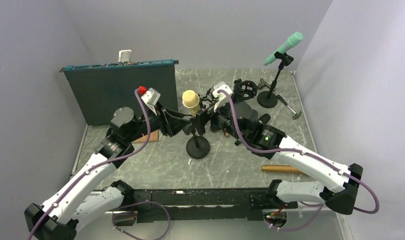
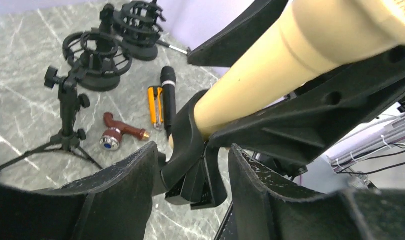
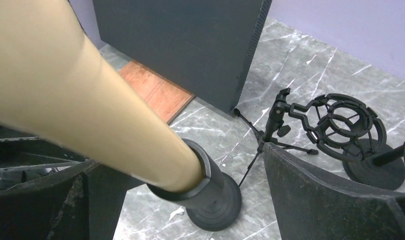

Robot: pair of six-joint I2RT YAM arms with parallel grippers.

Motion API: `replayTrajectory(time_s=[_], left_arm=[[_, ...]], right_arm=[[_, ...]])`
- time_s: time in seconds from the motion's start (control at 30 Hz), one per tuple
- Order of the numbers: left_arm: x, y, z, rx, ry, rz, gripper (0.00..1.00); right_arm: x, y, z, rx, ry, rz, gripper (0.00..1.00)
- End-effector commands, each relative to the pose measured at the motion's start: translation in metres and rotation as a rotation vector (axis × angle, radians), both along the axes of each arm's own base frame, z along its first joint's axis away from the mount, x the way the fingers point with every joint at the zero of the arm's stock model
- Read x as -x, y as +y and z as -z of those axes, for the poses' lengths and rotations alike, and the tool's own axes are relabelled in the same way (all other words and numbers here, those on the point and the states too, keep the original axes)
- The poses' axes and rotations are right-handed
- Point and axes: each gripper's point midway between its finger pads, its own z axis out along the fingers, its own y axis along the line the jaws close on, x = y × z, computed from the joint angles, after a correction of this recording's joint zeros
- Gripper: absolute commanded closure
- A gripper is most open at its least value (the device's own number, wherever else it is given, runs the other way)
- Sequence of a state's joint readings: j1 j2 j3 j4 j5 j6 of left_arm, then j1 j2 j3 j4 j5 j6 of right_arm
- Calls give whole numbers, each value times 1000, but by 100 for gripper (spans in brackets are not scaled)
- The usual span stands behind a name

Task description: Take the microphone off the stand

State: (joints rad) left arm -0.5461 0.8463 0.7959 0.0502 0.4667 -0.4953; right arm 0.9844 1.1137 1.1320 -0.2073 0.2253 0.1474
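Note:
A beige microphone (image 1: 191,101) stands tilted in the clip of a short black stand (image 1: 197,147) with a round base, mid-table. From the left, my left gripper (image 1: 190,124) reaches in, and in the left wrist view its fingers sit close on both sides of the stand's clip (image 2: 190,145), just under the microphone's body (image 2: 270,75). My right gripper (image 1: 209,118) comes from the right. Its jaws are wide open around the microphone (image 3: 90,100), with a clear gap to the right finger (image 3: 330,200). The stand's base (image 3: 215,200) shows below.
A dark upright panel (image 1: 120,92) stands at the back left, with a brown board (image 1: 145,139) at its foot. A teal microphone (image 1: 285,47) on a tall stand and black shock mounts (image 1: 245,90) stand at the back right. A wooden handle (image 1: 283,169) lies near the front right.

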Motion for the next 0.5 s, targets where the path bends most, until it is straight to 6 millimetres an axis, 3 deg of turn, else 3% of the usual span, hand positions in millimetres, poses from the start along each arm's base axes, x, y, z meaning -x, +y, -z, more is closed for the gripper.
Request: replayTrajectory(time_s=[0.0, 0.2, 0.33, 0.47], left_arm=[[13, -7, -40, 87, -108, 60, 42], [11, -28, -21, 78, 40, 134, 48], [12, -25, -19, 81, 36, 115, 44], [18, -16, -27, 89, -24, 94, 38]], right_arm=[[-4, 4, -43, -47, -145, 37, 0], [3, 13, -50, 17, -212, 136, 0], [-9, -6, -40, 49, -198, 310, 15], [-8, 5, -35, 25, -244, 261, 25]])
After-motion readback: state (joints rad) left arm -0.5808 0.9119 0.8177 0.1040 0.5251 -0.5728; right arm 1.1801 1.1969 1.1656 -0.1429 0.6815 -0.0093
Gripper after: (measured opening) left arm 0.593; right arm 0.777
